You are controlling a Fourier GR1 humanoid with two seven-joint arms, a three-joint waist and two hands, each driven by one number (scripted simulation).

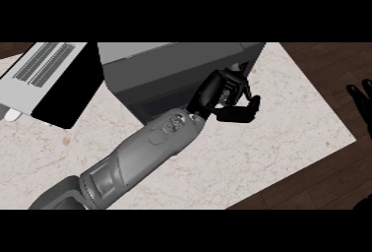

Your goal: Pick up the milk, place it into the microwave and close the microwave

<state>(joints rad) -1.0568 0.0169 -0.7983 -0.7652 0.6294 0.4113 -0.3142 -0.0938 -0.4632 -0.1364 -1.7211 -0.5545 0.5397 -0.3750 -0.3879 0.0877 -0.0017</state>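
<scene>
Head view: left robot hand (231, 96) rests clenched against the microwave (174, 74) front, apparently pushing it shut; no milk shows. Right robot hand (361, 101) idles released, far right.

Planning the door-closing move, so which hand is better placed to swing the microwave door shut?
Left, probably. The left hand is at the microwave, right at its door; the right hand rests at the view's right edge.
</scene>
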